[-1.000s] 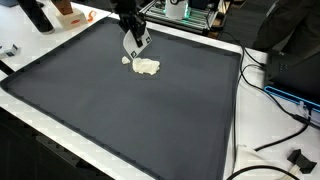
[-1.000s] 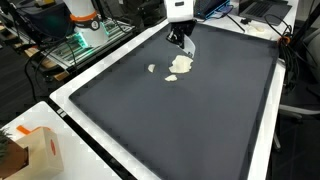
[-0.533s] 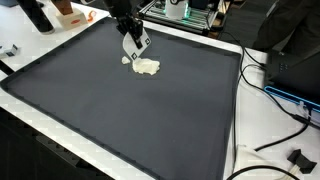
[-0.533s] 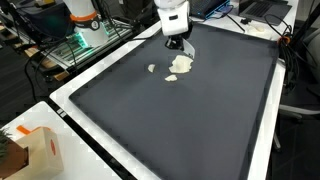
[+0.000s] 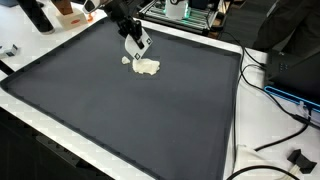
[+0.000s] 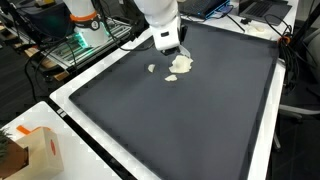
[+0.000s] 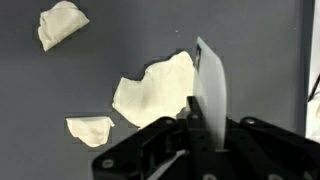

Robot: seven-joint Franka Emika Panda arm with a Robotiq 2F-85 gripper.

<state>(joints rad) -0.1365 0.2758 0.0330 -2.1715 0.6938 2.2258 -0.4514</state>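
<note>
Pinched together, the hand (image 7: 200,128) grips the upper edge of a thin white sheet (image 7: 210,88), which hangs down just beside the large cream scrap (image 7: 155,90). In an exterior view the hand (image 5: 138,44) hangs just above that scrap (image 5: 147,67), which lies flat on the dark mat (image 5: 150,120) covering the desk. Two smaller scraps (image 7: 90,130) (image 7: 62,23) lie near the large one, apart from it. The sheet looks light, limp and easily creased. An edge pinch seems the only workable hold, since flat on the mat it would offer little to grip.
</note>
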